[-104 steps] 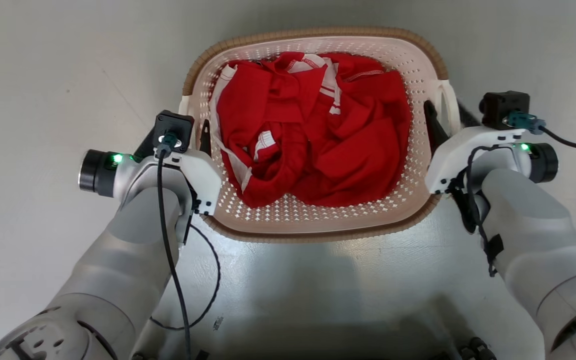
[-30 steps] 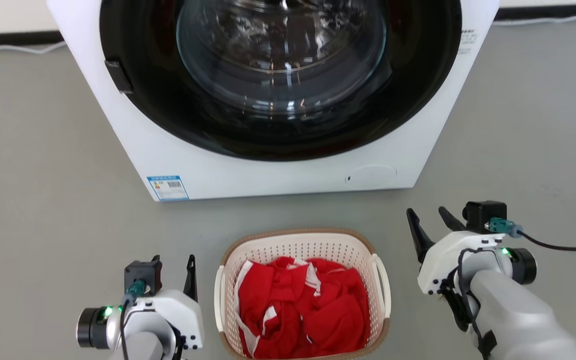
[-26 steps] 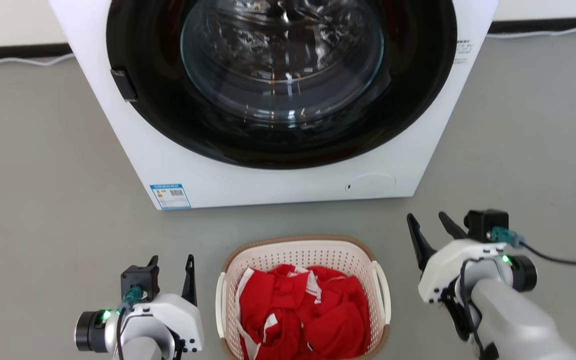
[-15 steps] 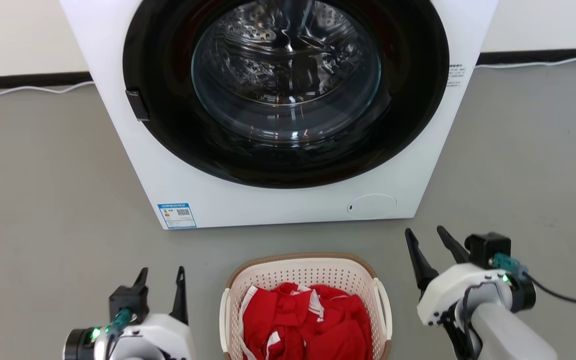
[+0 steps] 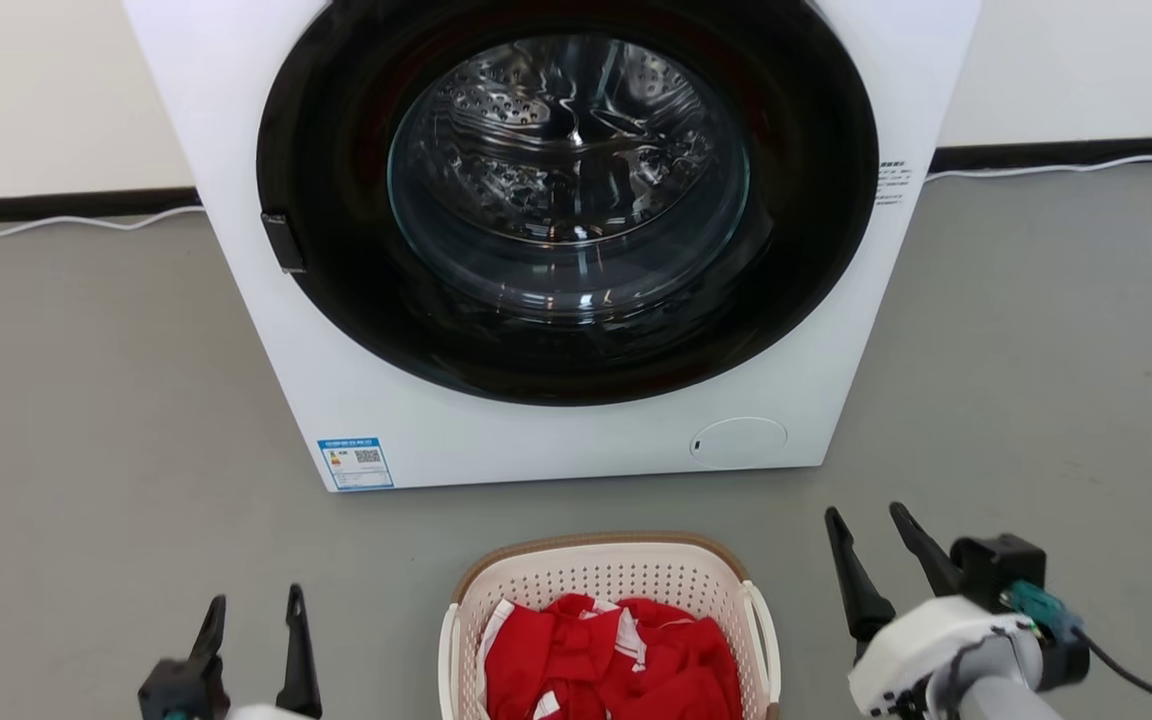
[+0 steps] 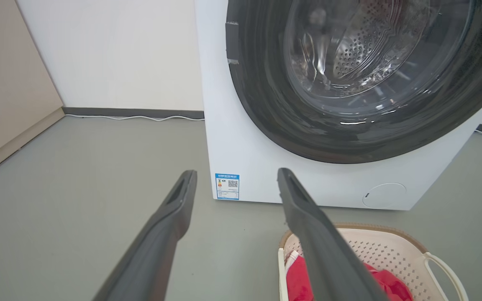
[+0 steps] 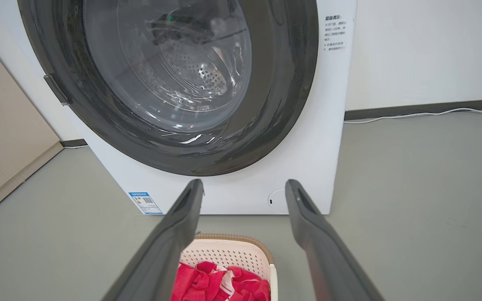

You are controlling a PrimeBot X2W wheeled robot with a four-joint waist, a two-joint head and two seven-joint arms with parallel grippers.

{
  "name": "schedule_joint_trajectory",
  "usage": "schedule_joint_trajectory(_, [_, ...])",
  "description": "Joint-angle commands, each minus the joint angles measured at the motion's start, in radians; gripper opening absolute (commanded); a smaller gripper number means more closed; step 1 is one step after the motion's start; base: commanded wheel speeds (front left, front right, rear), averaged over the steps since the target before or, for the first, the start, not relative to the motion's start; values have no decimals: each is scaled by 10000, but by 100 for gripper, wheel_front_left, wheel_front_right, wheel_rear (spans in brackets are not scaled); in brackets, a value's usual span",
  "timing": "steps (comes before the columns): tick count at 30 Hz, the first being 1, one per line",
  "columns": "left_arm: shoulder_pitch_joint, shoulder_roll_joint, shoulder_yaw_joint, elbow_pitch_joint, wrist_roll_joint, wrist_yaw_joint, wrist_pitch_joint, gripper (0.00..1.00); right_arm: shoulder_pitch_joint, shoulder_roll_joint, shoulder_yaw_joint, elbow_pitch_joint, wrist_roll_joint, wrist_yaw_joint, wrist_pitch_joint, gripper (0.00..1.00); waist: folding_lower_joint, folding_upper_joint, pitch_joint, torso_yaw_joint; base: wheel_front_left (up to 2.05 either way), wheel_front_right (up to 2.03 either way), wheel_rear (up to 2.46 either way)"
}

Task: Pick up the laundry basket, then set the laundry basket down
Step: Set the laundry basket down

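Observation:
The cream laundry basket with its brown rim stands on the grey floor just in front of the washing machine, holding red clothes. My left gripper is open to the basket's left, apart from it, nothing between its fingers. My right gripper is open to the basket's right, also clear of the white loop handle. The basket sits low right in the left wrist view, past my open left gripper. In the right wrist view the basket lies below my open right gripper.
A white front-loading washing machine with a dark round door and glass window stands close behind the basket. A white cable runs along the dark skirting at the wall. Open grey floor lies to both sides. A beige panel stands far left.
The head camera has tilted up, so the basket and both grippers sit lower in view. Before that both grippers left the basket's side handles; the basket rests on the floor.

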Motion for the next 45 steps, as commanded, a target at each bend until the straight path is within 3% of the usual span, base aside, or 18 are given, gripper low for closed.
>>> schedule_joint_trajectory(1, [61,31,535,-499,249,-79,-57,100,200,-1,-12,-464,-164,-11,-137,100,0,-1,-74,-47,0,0,0])
schedule_joint_trajectory(18, [1686,-476,1222,-1995,893,-782,-57,100,2125,0,-1023,-2590,-1039,-11,-137,100,0,-1,-328,-184,0,0,0])
schedule_joint_trajectory(31, [2396,-496,948,-2952,940,-648,-57,100,2967,78,-1303,-3547,-1612,-11,-137,100,0,-1,-449,-220,0,0,0])
schedule_joint_trajectory(45, [2541,-497,832,-3159,750,-596,-57,100,3060,213,-1484,-3676,-1692,-11,-137,100,0,-1,-453,-204,0,0,0])
